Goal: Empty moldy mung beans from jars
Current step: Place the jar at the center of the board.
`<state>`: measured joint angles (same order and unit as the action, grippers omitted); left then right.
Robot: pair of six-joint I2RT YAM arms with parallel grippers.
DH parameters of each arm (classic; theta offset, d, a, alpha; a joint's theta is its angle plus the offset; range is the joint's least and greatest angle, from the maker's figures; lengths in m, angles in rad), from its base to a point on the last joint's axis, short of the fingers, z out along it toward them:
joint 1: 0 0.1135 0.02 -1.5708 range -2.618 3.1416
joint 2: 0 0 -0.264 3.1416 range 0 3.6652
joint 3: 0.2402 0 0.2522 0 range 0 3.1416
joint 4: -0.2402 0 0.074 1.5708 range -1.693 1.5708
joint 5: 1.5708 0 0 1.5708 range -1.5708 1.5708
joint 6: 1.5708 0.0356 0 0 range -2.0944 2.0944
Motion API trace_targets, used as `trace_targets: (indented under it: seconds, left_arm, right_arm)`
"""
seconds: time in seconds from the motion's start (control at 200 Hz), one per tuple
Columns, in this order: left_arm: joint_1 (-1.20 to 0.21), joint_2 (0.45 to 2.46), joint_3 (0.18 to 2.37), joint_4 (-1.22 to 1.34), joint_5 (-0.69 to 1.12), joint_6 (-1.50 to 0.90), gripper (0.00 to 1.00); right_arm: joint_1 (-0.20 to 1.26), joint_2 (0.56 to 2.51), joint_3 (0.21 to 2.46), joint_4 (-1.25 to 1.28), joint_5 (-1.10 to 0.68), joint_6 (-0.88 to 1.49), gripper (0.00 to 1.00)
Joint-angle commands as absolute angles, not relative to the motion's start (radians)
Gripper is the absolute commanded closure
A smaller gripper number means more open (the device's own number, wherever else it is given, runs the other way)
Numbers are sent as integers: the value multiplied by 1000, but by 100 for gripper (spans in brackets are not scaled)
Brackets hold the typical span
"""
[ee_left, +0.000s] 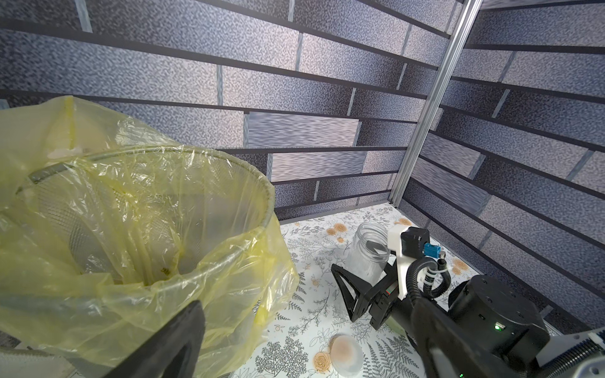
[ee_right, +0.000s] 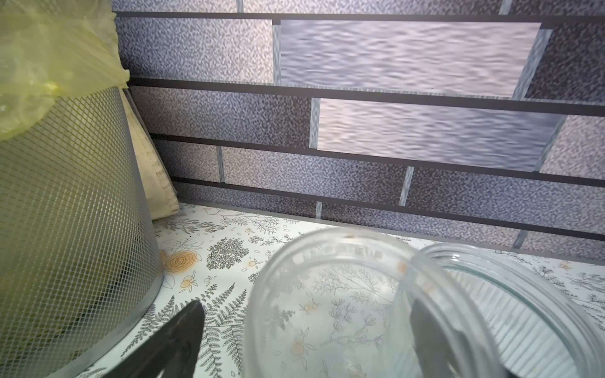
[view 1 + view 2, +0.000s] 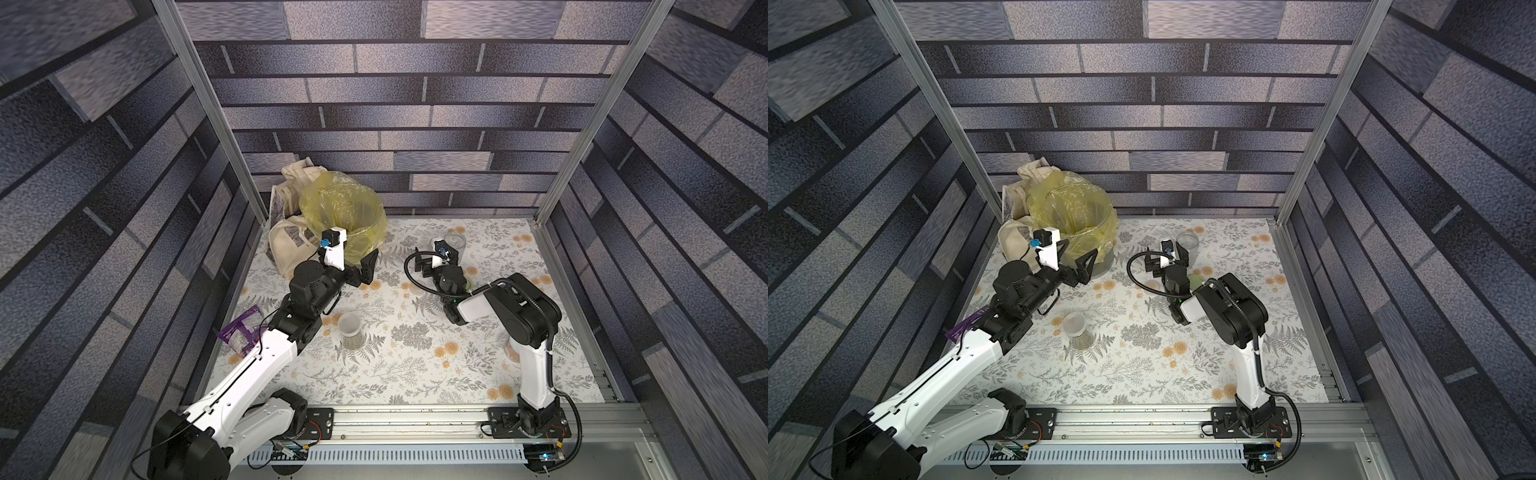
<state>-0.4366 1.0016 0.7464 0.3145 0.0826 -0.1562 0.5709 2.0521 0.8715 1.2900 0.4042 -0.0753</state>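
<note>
Near the back wall, right tool (image 3: 439,259) spread, apparently straddling open jar (image 3: 455,241).

At least three jars are standing, among them open jar (image 3: 455,243) at one o'clock, lidded jar (image 3: 350,330) at eight. Two loose lids (image 3: 417,291) are lying at two.

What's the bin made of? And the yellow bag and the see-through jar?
Bin: likely grey metal mesh, by its fine grid of holes. Yellow bag: thin glossy plastic film, crinkled and see-through. Jar: clear, glass or hard plastic; cannot tell which.
</note>
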Motion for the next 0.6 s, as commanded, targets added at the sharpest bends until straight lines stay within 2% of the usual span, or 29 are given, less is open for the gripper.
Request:
trace_targets:
  seconds: [0.0, 0.24, 0.471, 0.596]
  left_arm:
    - [-431, 1021, 790, 248, 29, -188, 0]
    - [-441, 1015, 843, 112, -57, -216, 0]
    - [-472, 958, 969, -313, -159, -247, 0]
    - [-492, 942, 1046, -561, -172, -268, 0]
  right_arm:
    - [575, 1974, 856, 1331, 455, -54, 0]
    - [590, 1884, 829, 1313, 461, -87, 0]
    - [617, 1760, 803, 1225, 512, -126, 0]
    - [635, 1647, 829, 996, 531, -116, 0]
